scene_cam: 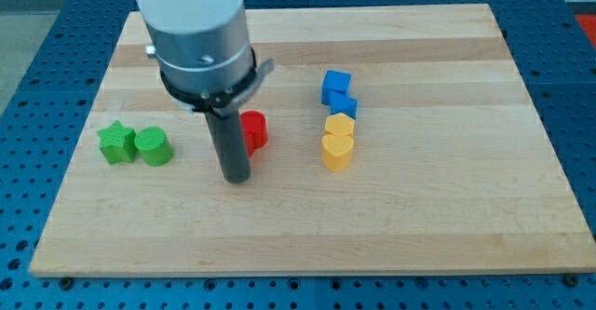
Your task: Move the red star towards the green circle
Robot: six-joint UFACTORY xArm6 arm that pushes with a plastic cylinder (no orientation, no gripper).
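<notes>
A red block (254, 129) sits near the board's middle, partly hidden behind my rod, so its shape is hard to make out. My tip (237, 179) rests on the board just below and left of it, close to touching. A green circle (153, 147) lies at the view's left, with a green star (116, 142) touching its left side. The green circle is about a hand's width left of my tip.
Two blue blocks (338, 92) and two yellow heart-like blocks (338, 141) form a column right of centre. The wooden board (447, 208) lies on a blue perforated table.
</notes>
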